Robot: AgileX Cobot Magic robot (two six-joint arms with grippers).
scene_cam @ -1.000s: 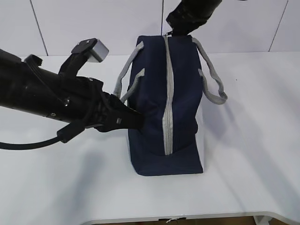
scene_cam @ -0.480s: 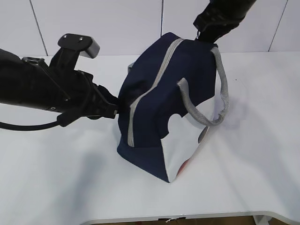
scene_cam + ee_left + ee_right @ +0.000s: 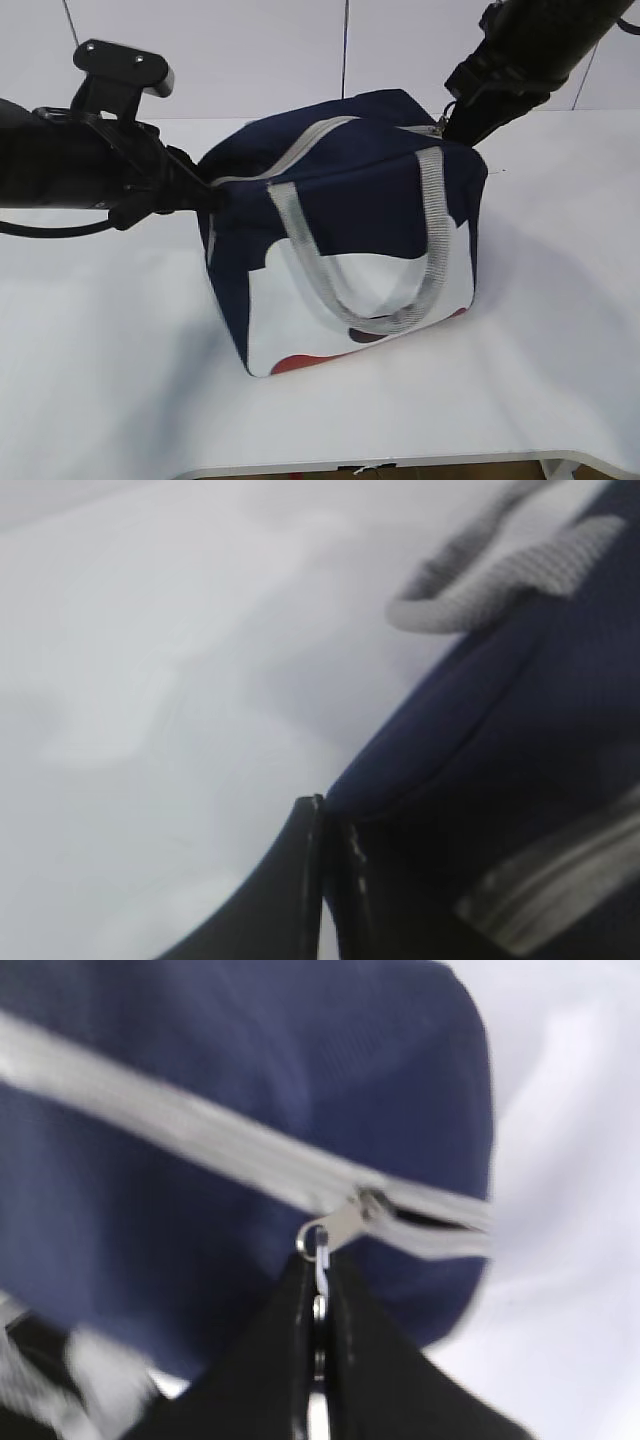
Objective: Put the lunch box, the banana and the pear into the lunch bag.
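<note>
Both grippers are clamped on the lunch bag: the left gripper pinches a fold of its ribbed navy fabric at the left end, while the right gripper has its black jaws together on the metal ring pull at the end of the grey zipper. Between them the soft, boxy bag lies tipped on the smooth white table, its white face with black and red marks turned forward and a looped grey webbing handle draped over it
</note>
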